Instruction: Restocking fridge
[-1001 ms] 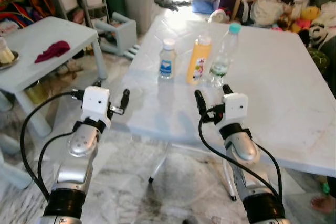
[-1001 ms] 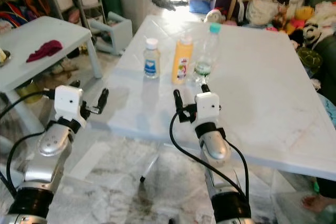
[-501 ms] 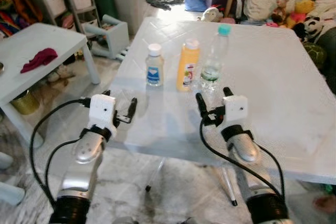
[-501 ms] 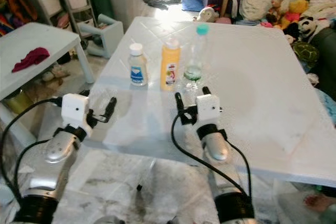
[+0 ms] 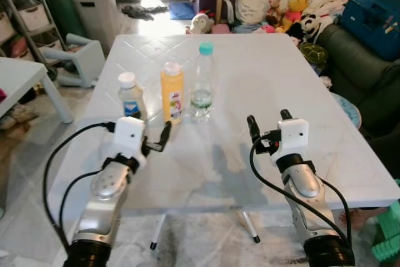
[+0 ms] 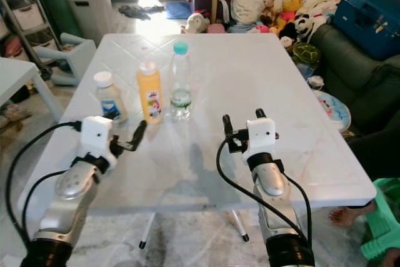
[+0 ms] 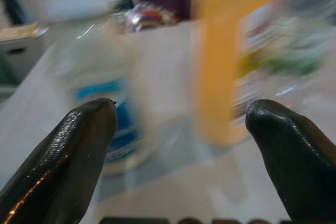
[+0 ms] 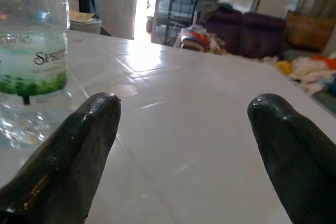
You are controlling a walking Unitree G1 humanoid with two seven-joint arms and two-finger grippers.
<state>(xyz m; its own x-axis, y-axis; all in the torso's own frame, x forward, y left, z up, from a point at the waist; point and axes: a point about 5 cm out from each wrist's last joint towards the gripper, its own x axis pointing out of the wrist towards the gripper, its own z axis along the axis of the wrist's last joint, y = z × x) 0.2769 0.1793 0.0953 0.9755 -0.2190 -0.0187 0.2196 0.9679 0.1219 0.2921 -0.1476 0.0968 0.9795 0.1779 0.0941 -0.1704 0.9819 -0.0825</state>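
Three bottles stand in a row on the white table [image 5: 262, 67], towards its left side. They are a small bottle with a white cap and blue label [image 5: 130, 97], an orange juice bottle [image 5: 172, 92], and a clear water bottle with a teal cap [image 5: 202, 82]. My left gripper [image 5: 150, 134] is open over the table, just in front of the small bottle and the juice bottle; the left wrist view shows both, blurred, between its fingertips [image 7: 79, 145]. My right gripper [image 5: 267, 120] is open, right of the bottles; the water bottle [image 8: 31, 61] stands beside one finger.
A dark green sofa [image 5: 356, 67] with a blue case [image 5: 375, 10] runs along the right. Soft toys and bags [image 5: 262, 4] are piled past the table's far end. A grey bin [image 5: 94, 4], a step stool [image 5: 81, 60] and a pale side table [image 5: 19, 79] stand left.
The camera has moved up to the table and swung right. Both grippers, before at the near edge, now reach over the tabletop, and the left one is close to the bottles. Both stay open.
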